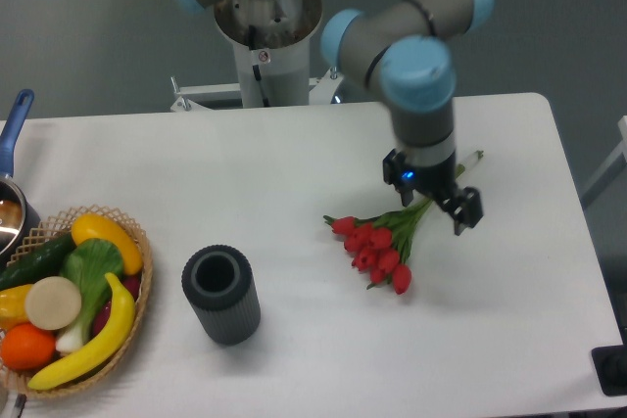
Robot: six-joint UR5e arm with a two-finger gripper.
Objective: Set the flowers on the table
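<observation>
The flowers (378, 243), a bunch of red tulips with green leaves and pale stems, lie flat on the white table (274, 168) right of centre. The heads point to the lower left and the stem ends reach toward the upper right. My gripper (433, 192) hangs over the stem part of the bunch. Its two dark fingers stand apart, one on each side of the stems, and it is open with nothing held.
A dark grey ribbed cylinder (221, 295) stands upright left of the flowers. A wicker basket (135, 315) of fruit and vegetables sits at the front left, with a blue-handled pot (14, 124) behind it. The arm's base (266, 26) is at the back.
</observation>
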